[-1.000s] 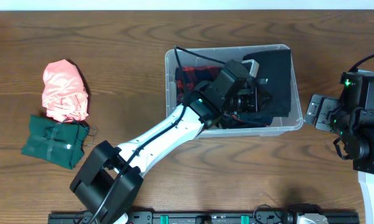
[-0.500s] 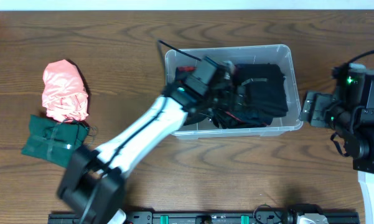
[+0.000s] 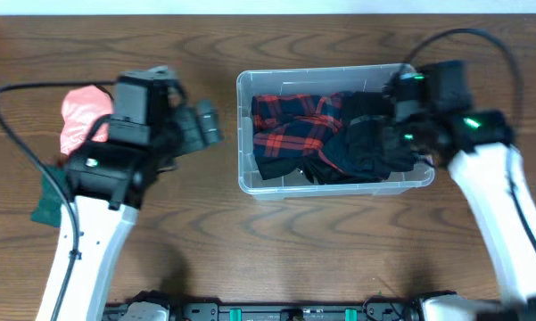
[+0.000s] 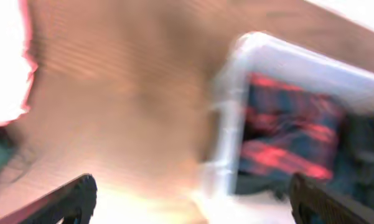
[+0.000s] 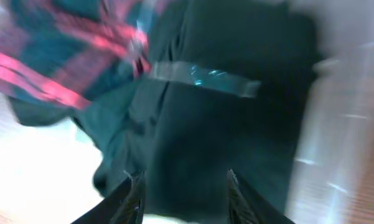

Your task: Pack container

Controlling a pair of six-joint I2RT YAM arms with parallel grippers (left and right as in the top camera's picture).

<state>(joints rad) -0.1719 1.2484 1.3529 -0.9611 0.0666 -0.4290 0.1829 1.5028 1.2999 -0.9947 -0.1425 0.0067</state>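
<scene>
My left hand [image 3: 205, 127] is wide open with nothing in it, hanging over the worktop [image 3: 187, 223]. The clear bin [image 3: 330, 71] sits mid-worktop, just at its 3 o'clock. My right hand [image 5: 183, 186] is open too, fingers apart right above the black cloth [image 5: 224, 112] in the bin's 3 o'clock end. A plaid shirt [image 3: 290, 120] fills the 9 o'clock end. A pink cloth [image 3: 73, 111] lies at 9 o'clock of my left hand.

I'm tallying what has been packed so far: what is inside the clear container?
The container holds a red plaid garment and, beside it, black clothing. Whatever lies beneath them, including the container's bottom, is covered.
</scene>
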